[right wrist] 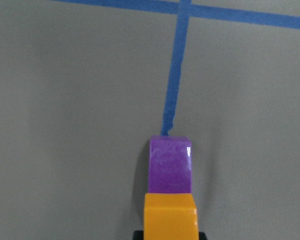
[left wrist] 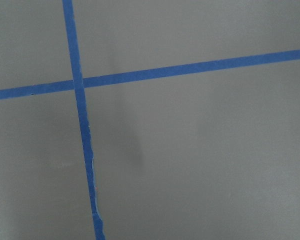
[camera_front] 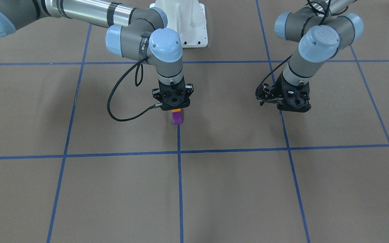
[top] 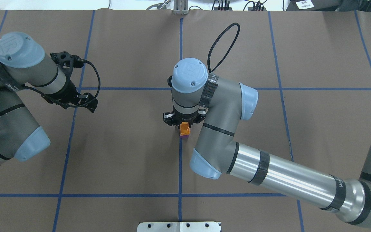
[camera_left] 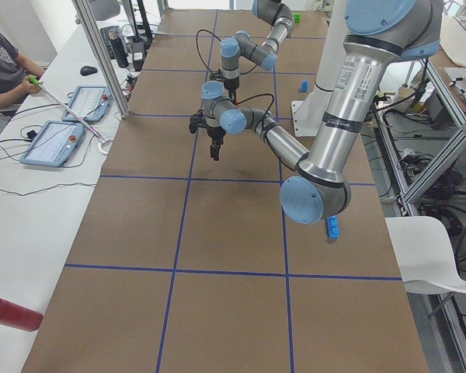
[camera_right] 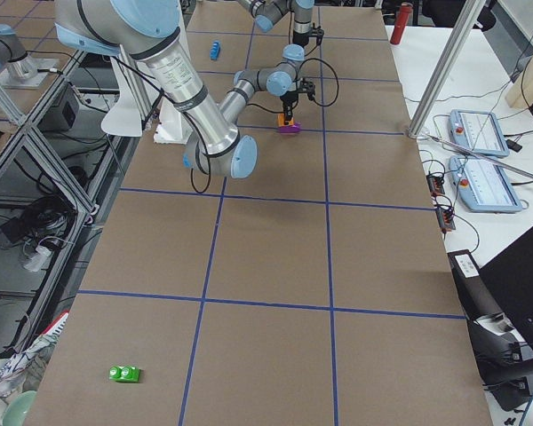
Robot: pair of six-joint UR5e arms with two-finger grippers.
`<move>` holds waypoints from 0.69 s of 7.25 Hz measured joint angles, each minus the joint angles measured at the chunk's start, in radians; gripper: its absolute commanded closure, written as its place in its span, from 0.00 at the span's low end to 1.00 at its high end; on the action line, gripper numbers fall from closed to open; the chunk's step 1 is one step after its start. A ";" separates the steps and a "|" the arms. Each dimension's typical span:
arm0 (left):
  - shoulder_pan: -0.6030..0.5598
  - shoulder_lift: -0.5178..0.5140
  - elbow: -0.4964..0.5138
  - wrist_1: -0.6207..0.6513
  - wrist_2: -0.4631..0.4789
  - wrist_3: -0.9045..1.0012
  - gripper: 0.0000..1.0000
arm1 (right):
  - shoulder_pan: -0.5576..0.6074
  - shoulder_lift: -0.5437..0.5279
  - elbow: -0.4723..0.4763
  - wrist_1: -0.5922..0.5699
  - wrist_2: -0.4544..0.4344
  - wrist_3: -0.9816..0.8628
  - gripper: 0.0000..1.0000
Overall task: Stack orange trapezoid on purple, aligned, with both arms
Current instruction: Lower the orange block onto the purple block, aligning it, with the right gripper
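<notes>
Right tool [camera_front: 176, 107], clamped on the orange trapezoid [right wrist: 170, 216], should seat it squarely on the purple [right wrist: 170, 165]; the left tool [camera_front: 292, 107] is open.

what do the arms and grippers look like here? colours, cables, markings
The left arm and right arm have grey joints and light-blue caps with an embossed logo. The right arm's long link is a polished silver tube with black bands. The left gripper and right gripper are black; a black braided cable runs to each wrist. Band lettering unreadable.

Grey left arm [top: 8, 109], silver-tubed right arm [top: 285, 175], light-blue joint caps [top: 190, 74], black braided cables [camera_front: 108, 102]
</notes>
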 measured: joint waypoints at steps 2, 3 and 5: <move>0.000 -0.001 -0.003 0.000 0.001 -0.001 0.00 | -0.001 0.000 -0.007 0.000 -0.001 0.000 1.00; 0.000 -0.001 -0.005 0.001 0.001 -0.002 0.00 | -0.001 0.000 -0.007 0.000 0.000 0.000 0.01; 0.000 -0.002 -0.007 0.002 0.001 -0.003 0.00 | -0.003 0.000 -0.008 0.000 -0.005 0.008 0.00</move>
